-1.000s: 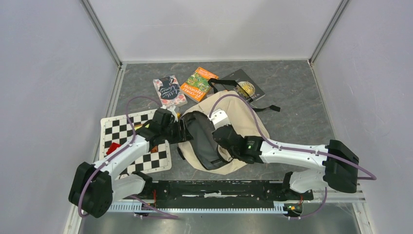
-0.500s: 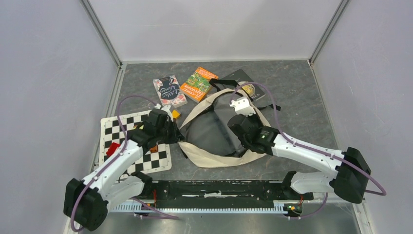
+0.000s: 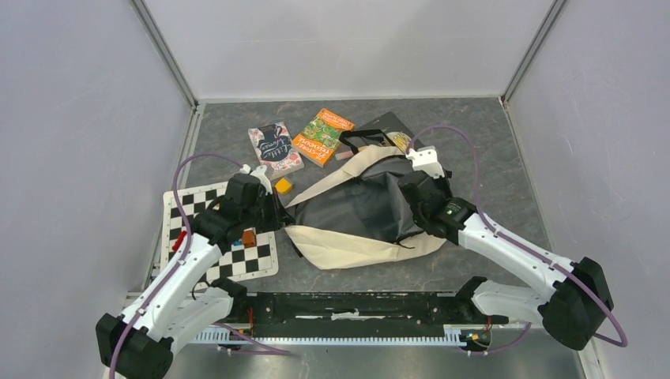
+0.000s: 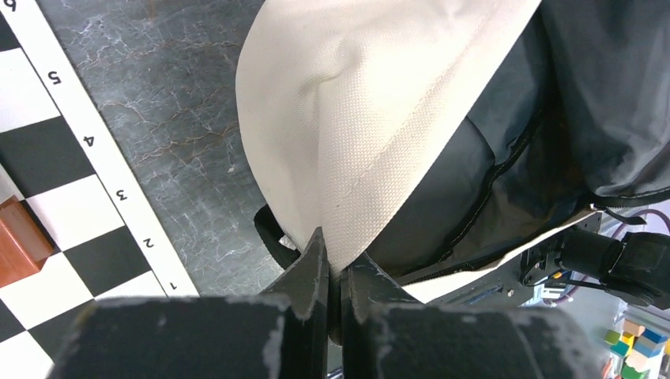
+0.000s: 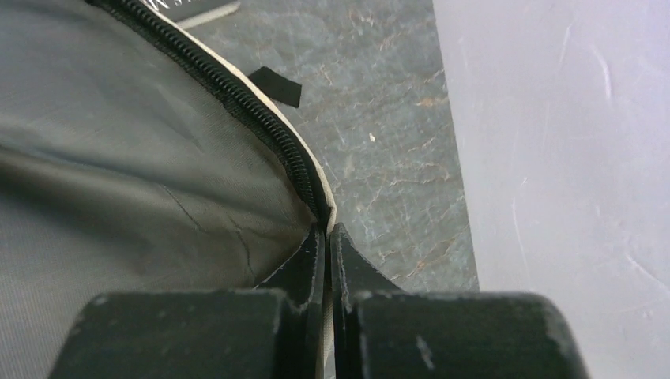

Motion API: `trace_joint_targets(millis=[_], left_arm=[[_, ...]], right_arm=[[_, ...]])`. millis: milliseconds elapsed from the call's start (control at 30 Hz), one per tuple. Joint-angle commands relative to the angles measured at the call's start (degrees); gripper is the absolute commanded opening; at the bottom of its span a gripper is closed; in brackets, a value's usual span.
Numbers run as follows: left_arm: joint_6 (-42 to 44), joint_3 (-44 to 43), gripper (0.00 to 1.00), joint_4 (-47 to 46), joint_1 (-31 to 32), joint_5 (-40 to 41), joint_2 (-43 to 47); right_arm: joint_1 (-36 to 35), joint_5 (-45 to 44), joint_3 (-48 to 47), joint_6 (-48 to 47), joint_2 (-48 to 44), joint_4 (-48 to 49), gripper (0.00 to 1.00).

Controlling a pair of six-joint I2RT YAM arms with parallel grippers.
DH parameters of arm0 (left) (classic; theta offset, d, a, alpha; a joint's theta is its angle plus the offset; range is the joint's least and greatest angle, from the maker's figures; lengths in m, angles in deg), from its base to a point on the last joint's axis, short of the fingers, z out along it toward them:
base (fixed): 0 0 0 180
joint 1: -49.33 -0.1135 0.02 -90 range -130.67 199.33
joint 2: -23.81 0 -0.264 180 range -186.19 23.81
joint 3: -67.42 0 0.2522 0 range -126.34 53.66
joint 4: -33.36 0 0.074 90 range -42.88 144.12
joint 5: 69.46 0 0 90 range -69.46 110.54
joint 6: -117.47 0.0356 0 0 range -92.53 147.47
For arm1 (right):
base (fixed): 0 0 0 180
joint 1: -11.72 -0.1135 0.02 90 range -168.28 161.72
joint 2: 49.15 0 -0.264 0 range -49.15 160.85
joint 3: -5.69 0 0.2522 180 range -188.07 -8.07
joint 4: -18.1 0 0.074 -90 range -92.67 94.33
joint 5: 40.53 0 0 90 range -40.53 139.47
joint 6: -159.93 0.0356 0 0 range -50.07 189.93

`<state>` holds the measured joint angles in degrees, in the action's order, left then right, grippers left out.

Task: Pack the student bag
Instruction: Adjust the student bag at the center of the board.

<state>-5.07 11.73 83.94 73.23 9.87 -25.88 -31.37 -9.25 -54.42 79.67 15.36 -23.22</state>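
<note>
The bag [image 3: 355, 213] covers much of a black book [image 3: 383, 122]. The left arm [image 3: 197, 253] hides part of a red block [image 3: 178, 236]. In the left wrist view the edge cuts a brown block [image 4: 17, 251], and small coloured things [image 4: 636, 347] in the corner are too blurred to name.

Top view looks down from behind; wrist views close on student bag [image 3: 348, 249].

Cream student bag [image 3: 359, 225] held up by both grippers, unzipped, grey lining exposed.
</note>
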Motion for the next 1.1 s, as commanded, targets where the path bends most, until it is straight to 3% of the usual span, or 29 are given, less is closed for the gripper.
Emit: trace_joint_targets(millis=[0,200,367,533,633,700,867,1067], left_arm=[[0.29,0.6,0.02,3.11,-1.92,3.25,0.73],[-1.74,6.4,0.02,-2.39,-1.93,-5.52,-0.61],[-2.78,7.9,0.2,-4.3,-1.82,-8.01,-2.88],[-1.48,4.58,0.7,-3.52,-1.82,-6.07,-0.53],[0.99,-0.63,0.91,-0.85,-1.84,-3.77,-0.22],[2.81,-3.8,0.99,1.1,-1.82,-2.16,-0.68],[5.8,-9.38,1.0,3.19,-1.88,0.25,-2.13],[6.01,-12.7,1.0,1.85,-1.91,-0.19,-4.64]], right_arm=[[6.59,2.85,2.48,-3.36,-0.69,1.4,0.0],[6.7,26.82,8.29,-2.07,-2.66,8.51,0.0],[6.7,32.81,12.44,1.3,-1.82,10.69,0.0],[6.75,34.34,10.29,0.39,-2.71,8.68,0.44],[6.7,35.37,7.15,-0.2,-4.29,6.78,0.6],[6.7,36.13,5.34,-0.4,-5.74,5.73,0.66],[6.72,40.55,1.95,-1.87,-9.29,4.66,0.82],[6.7,48.06,0.96,-2.3,-10.1,5.74,0.84]])
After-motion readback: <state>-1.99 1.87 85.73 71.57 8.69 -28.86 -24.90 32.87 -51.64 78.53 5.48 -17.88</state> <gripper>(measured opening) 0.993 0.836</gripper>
